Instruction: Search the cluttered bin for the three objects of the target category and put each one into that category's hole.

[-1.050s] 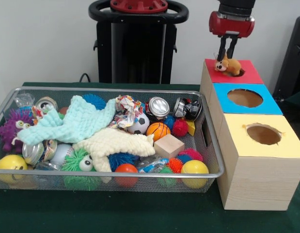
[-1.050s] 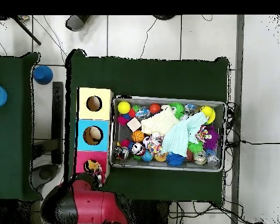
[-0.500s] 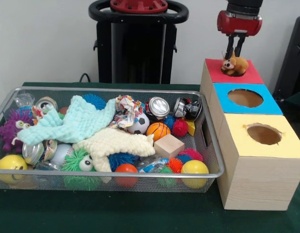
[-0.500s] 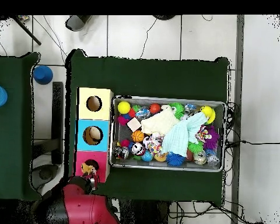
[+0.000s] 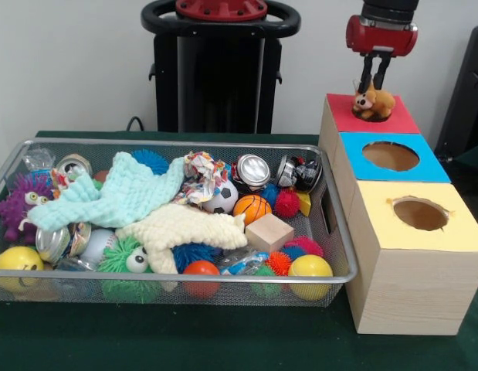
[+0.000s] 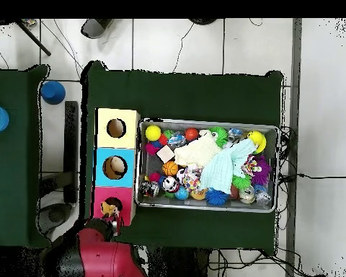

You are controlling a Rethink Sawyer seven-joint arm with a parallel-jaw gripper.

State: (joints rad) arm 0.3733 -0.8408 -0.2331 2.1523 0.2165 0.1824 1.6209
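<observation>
A small plush animal (image 5: 374,103) sits on top of the red box (image 5: 397,117), the farthest of three wooden boxes in a row beside the wire bin (image 5: 331,212). The toy is tan and orange-brown with a pale muzzle, a dark nose and dark eyes, and it lies partly over the red box's hole rather than down inside it. In the overhead view the same toy (image 6: 110,211) shows as a small tan shape at the hole's edge on the red top (image 6: 124,199).

The gripper (image 5: 375,83) hangs directly above the toy, its two dark fingers (image 5: 365,76) close together and pointing down, their tips at the toy's upper side. Whether they pinch the plush or merely touch it cannot be told.

The blue box (image 5: 424,166) and the yellow box (image 5: 455,232) each show an open round hole. The bin holds balls, spiky toys, cans, a wooden cube (image 5: 269,232) and two knitted cloths.
</observation>
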